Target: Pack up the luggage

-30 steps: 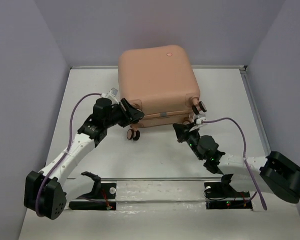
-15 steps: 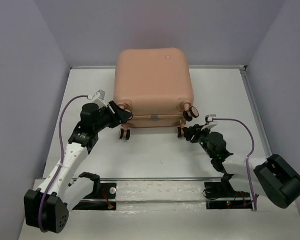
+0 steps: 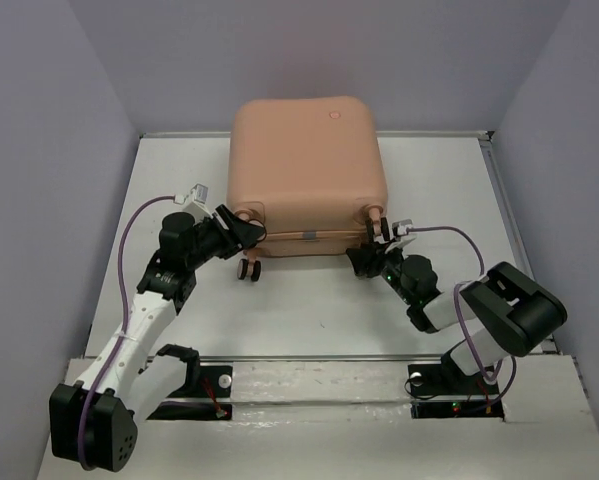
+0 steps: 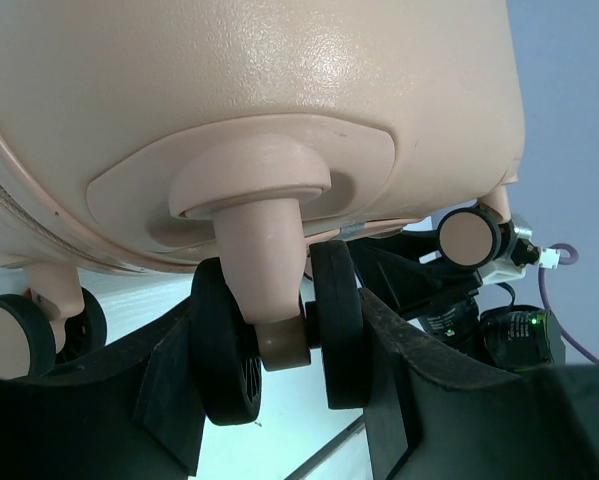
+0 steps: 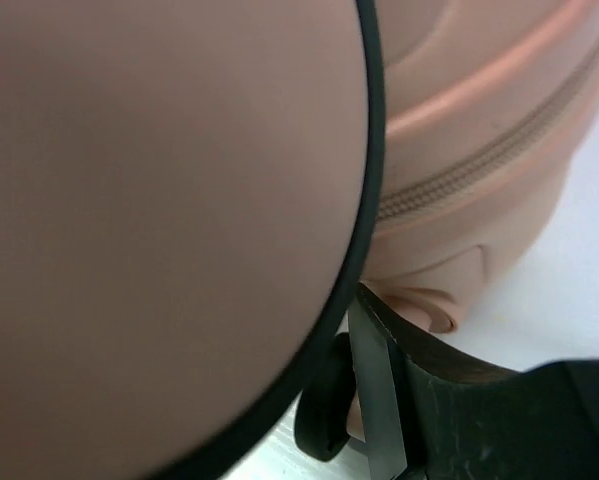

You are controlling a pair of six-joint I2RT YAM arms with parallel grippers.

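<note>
My right arm has folded in over the last half second, with its elbow drawn toward the middle. The right gripper (image 3: 364,258) now sits up against the near-right casters. The left arm has barely moved. A second ago the luggage (image 3: 304,160) lay much as it does now.

On the left wrist view, the left gripper (image 4: 279,345) has a black finger pressed to each side of the upper near-left caster (image 4: 224,340), clamping it. A pink wheel face fills my right wrist view and only one finger (image 5: 389,400) shows, so I cannot tell how those jaws stand.

The peach-pink hard shell is closed, with the zipper seam (image 5: 459,170) running along its side. It sits at the far middle of the white table (image 3: 309,310), round button mark (image 3: 334,115) facing up.
</note>
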